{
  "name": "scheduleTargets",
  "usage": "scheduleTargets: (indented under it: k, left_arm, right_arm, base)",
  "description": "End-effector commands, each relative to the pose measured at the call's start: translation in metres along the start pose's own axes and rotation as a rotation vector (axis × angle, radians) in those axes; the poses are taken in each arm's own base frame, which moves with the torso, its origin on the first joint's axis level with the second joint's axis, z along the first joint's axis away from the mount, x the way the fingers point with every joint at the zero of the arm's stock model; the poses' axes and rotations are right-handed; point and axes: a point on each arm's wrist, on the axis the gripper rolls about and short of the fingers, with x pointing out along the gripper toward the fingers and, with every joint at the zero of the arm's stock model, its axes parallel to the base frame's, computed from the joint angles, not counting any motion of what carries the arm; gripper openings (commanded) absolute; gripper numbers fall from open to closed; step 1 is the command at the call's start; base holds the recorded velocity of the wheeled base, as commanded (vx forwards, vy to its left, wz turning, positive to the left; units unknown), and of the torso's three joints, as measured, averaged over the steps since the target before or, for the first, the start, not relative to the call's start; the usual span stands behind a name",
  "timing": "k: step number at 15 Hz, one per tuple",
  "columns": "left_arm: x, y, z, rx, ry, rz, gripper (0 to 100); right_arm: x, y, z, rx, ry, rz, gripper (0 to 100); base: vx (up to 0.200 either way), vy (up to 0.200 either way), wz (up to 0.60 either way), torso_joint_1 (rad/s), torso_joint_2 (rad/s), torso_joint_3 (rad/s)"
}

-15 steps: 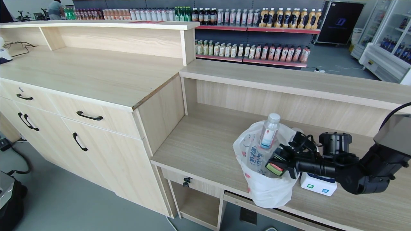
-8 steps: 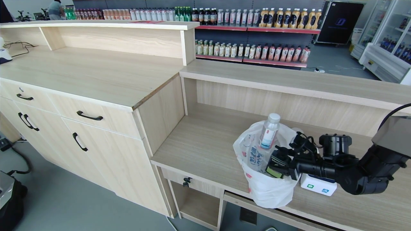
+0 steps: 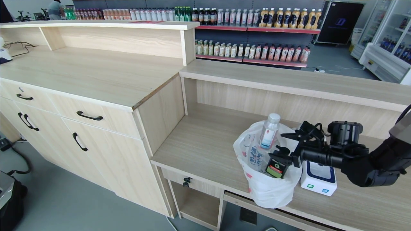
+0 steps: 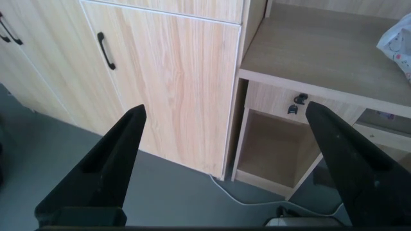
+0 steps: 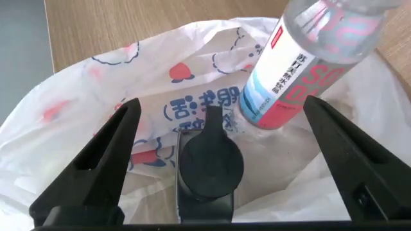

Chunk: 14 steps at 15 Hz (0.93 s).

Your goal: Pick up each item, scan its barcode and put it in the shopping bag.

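Fingers [image 5: 103, 160] of the right gripper [image 5: 223, 101] are spread apart, nothing gripped; a wooden table [image 3: 205, 144] is seen, drink shelves [image 3: 250, 49] behind; the right arm is held level over the one shopping bag [image 3: 266, 189]; one clear bottle [image 3: 269, 131] and one dark capped item [image 5: 209, 167] are contained in it, one white scanner [image 3: 318, 179] just beside; the left gripper [image 4: 225, 109] is likewise spread, above grey floor [image 4: 160, 199].

Light wooden worktop [image 3: 205, 141] adjoined a cabinet [image 3: 106, 154] with black handles [image 3: 89, 116]; behind stood shelves of bottled drinks [image 3: 250, 51] and glass-door refrigerators [image 3: 385, 41].
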Motion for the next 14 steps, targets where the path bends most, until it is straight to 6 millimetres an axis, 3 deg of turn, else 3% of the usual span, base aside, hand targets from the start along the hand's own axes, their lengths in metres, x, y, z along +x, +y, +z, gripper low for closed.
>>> scheduleTargets:
  k: [1,4,5,7,10,13,14]
  left_arm:
    - [0.0,0.0,0.0,0.0,-0.001,0.0,100]
    - [0.0,0.0,0.0,0.0,-0.001,0.0,100]
    - [0.0,0.0,0.0,0.0,-0.001,0.0,100]
    - [0.0,0.0,0.0,0.0,-0.001,0.0,100]
    - [0.0,0.0,0.0,0.0,-0.001,0.0,100]
    - [0.0,0.0,0.0,0.0,-0.001,0.0,100]
    - [0.0,0.0,0.0,0.0,-0.001,0.0,100]
  right_arm:
    - [-0.033,-0.007,0.04,-0.058,-0.067,-0.073,100]
    - [-0.082,0.012,0.068,-0.01,-0.054,-0.145,100]
    - [-0.097,0.013,0.078,-0.028,-0.02,-0.243,100]
    - [-0.118,0.018,0.094,-0.034,0.035,-0.459,100]
    - [-0.154,0.035,0.121,0.013,0.04,-0.617,100]
    - [-0.184,0.055,0.129,0.101,0.1,-0.772,100]
    - [-0.191,0.067,0.123,0.159,0.086,-0.779,100]
  base:
    - [0.0,0.0,0.0,0.0,0.0,0.0]
    - [0.0,0.0,0.0,0.0,0.0,0.0]
    - [0.0,0.0,0.0,0.0,0.0,0.0]
    - [0.0,0.0,-0.6,0.007,0.0,0.002]
    - [0.0,0.0,-0.6,0.006,0.0,-0.001]
    - [0.0,0.0,-0.6,0.001,0.0,0.002]
    - [0.0,0.0,0.0,0.0,0.0,0.0]
